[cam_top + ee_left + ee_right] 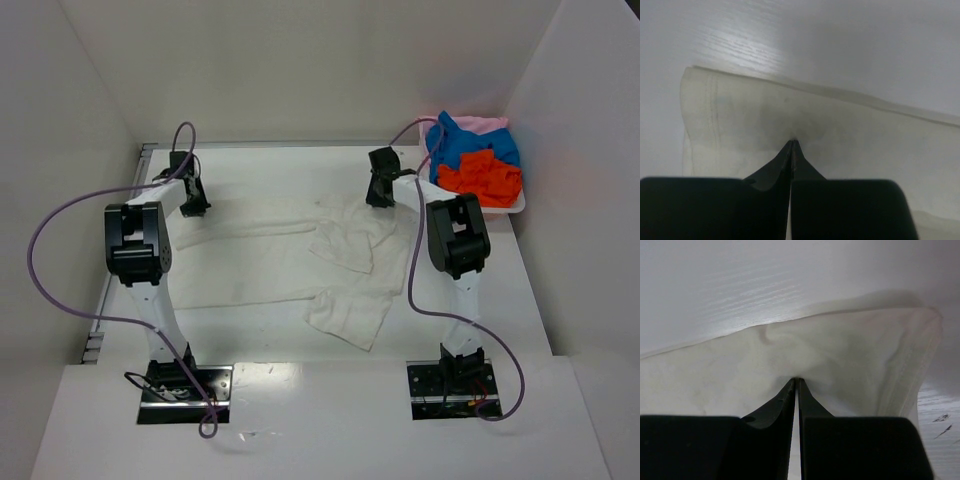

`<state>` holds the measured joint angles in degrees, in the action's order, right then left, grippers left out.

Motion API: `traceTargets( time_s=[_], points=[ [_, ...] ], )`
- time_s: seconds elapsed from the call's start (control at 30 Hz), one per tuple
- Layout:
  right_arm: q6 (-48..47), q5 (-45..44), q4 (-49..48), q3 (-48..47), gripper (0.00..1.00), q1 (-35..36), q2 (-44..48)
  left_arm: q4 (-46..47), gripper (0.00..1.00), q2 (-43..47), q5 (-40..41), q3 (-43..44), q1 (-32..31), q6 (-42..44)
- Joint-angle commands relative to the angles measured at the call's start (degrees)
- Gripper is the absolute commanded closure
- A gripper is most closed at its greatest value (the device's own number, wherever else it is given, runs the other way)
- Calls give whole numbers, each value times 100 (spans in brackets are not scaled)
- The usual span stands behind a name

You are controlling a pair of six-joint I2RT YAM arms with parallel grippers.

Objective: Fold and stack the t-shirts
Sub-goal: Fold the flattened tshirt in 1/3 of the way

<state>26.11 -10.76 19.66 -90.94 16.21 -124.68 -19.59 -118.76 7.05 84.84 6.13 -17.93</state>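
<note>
A large off-white t-shirt (270,265) lies spread across the middle of the table, with its right part bunched and folded over. My left gripper (193,207) is down at the shirt's far left edge. In the left wrist view its jaws (792,142) are shut, and the cloth (865,140) puckers at the tips. My right gripper (378,198) is at the shirt's far right edge. Its jaws (797,380) are pinched on the fabric (840,350), which gathers into the tips near a hemmed edge. Blue (460,145), orange-red (482,177) and pale pink (480,122) t-shirts lie heaped at the back right.
A shallow white tray (508,210) at the back right corner holds the coloured shirts. White walls close in the table on the left, back and right. Purple cables loop beside both arms.
</note>
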Motion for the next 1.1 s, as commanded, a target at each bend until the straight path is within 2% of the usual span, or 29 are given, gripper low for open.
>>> traceTargets(
  time_s=[0.0, 0.33, 0.53, 0.87, 0.93, 1.07],
  points=[
    [-106, -92, 275, -372, 90, -4, -223, -211, 100, -235, 95, 261, 20, 62],
    [-167, 22, 222, -811, 90, -109, -276, -405, 100, -1026, 148, 1200, 20, 9],
    [-220, 144, 275, -1259, 90, -162, -662, -528, 100, -1465, 95, 1755, 20, 9],
    [-431, 198, 1049, -3086, 91, -214, -1646, -1028, 100, -2186, 42, 3354, 20, 115],
    [-431, 31, 1119, -3088, 93, -214, -1595, -1029, 100, -2187, -28, 3355, 20, 115],
    [-483, -92, 812, -2772, 94, -214, -928, -976, 100, -2134, -28, 3294, 20, 115]
  ],
)
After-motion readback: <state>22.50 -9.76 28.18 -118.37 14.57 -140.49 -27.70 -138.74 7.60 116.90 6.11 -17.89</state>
